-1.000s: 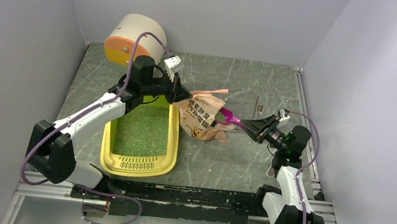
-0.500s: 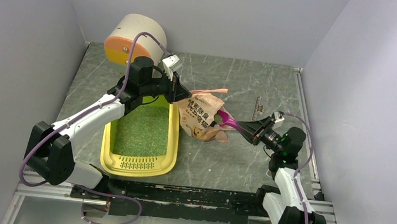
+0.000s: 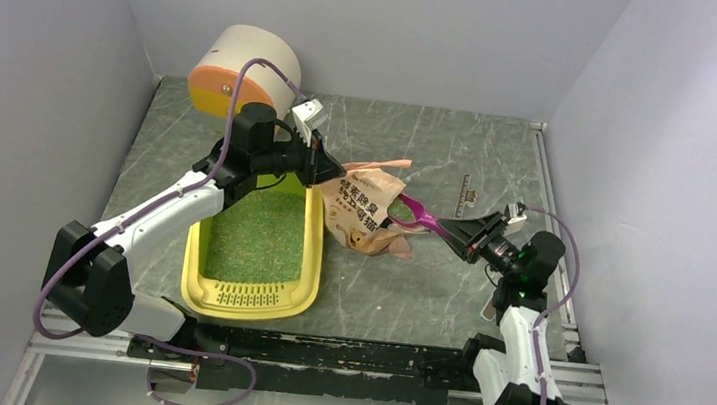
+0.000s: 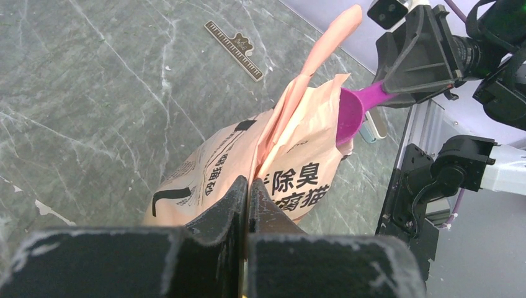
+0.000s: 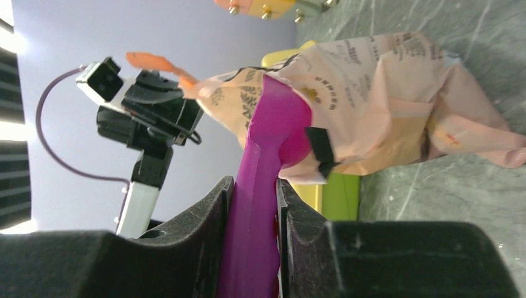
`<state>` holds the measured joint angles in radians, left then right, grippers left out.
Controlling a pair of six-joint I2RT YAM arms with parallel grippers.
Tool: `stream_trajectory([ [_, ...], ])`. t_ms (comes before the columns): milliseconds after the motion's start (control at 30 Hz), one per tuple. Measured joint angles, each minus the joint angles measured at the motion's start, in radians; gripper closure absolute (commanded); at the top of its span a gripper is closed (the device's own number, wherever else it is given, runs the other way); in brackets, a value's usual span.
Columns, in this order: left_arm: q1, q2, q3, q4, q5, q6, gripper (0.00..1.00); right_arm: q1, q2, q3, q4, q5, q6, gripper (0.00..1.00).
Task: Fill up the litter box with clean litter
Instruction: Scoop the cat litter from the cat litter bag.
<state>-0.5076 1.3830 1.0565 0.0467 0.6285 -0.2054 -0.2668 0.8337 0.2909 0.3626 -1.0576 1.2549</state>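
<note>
Top view: the litter box (image 3: pixel 311 258) lies lower left of centre on the grey marbled surface (image 3: pixel 446 292), with its long axis running up the frame and its slotted grille at the lower end. The clean litter (image 3: pixel 255 237) covers the box floor in an even green layer, from the grille up to where the left arm (image 3: pixel 173 203) crosses the upper end. Just right of the box's upper right rim stands a pink-beige printed bag (image 3: pixel 361 218), crumpled at the base, mouth toward the upper right; contact with the rim cannot be told. The left gripper (image 3: pixel 322 172) has its jaws clenched on the bag's upper left edge. The left wrist view shows both fingers (image 4: pixel 229 205) pressed together with the paper pinched between them, and an orange-pink strip (image 4: pixel 329 34) rising from the bag top. The right gripper (image 3: pixel 462 236), right of centre, has its jaws grasping the handle of a magenta scoop (image 3: pixel 416 212); the right wrist view shows the handle wedged between both fingers (image 5: pixel 211 217). The scoop bowl sits at the bag mouth, partly inside. A greenish patch shows at the bowl in the top view, too small to identify. A white cylinder (image 3: pixel 243 70) with an orange end stands at upper left, beyond the box. A small ruler (image 3: pixel 466 194) lies flat on the surface just above the right gripper.
</note>
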Motion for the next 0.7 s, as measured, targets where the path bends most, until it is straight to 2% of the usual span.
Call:
stream_trajectory([
  [233,0.000,-0.003,-0.011,0.009,0.002,-0.011,0.95,0.013,-0.030,-0.013,-0.011,-0.001,0.013,1.00],
  [300,0.000,-0.003,-0.011,0.010,0.003,-0.016,0.95,0.056,-0.043,-0.032,0.024,0.024,0.049,1.00],
  [367,0.000,-0.003,-0.013,0.010,0.006,-0.020,0.95,0.087,-0.049,-0.010,-0.019,0.032,0.019,1.00],
  [433,0.000,-0.003,-0.013,0.012,0.007,-0.023,0.95,0.077,-0.051,0.018,-0.060,0.044,-0.008,1.00],
  [567,0.000,-0.003,-0.013,0.013,0.008,-0.024,0.95,0.061,-0.052,0.002,0.016,0.024,0.042,1.00],
  [700,0.000,-0.003,-0.013,0.013,0.007,-0.023,0.95,0.024,-0.055,0.011,-0.062,0.019,-0.002,1.00],
])
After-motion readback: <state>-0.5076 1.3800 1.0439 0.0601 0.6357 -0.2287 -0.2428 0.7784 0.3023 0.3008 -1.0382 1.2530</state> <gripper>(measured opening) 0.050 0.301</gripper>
